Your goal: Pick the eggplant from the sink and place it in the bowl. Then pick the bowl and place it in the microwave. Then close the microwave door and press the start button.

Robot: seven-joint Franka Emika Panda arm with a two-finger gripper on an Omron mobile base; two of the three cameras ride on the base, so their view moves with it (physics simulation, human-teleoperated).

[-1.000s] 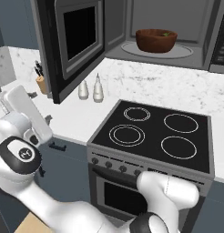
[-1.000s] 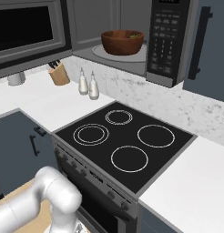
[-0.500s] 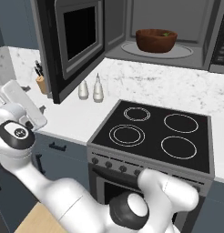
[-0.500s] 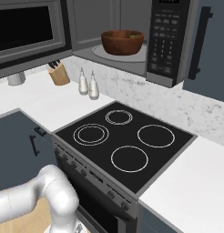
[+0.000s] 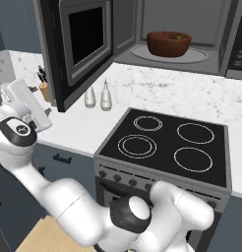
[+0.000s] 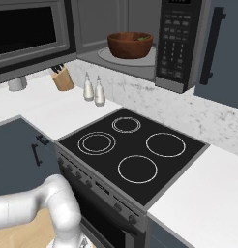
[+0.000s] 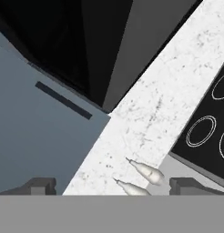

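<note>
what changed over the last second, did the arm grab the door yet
No grab. The arm's hand rose a little at the left, beside the open microwave door, jaws open and empty. The bowl stayed on the microwave turntable; the door stayed open.

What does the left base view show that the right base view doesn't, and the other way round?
The left base view alone shows the arm's open gripper beside the open microwave door. The right base view alone shows the microwave's keypad panel clearly. Both share the wooden bowl on the turntable, the two shakers, the knife block and the stove.
</note>
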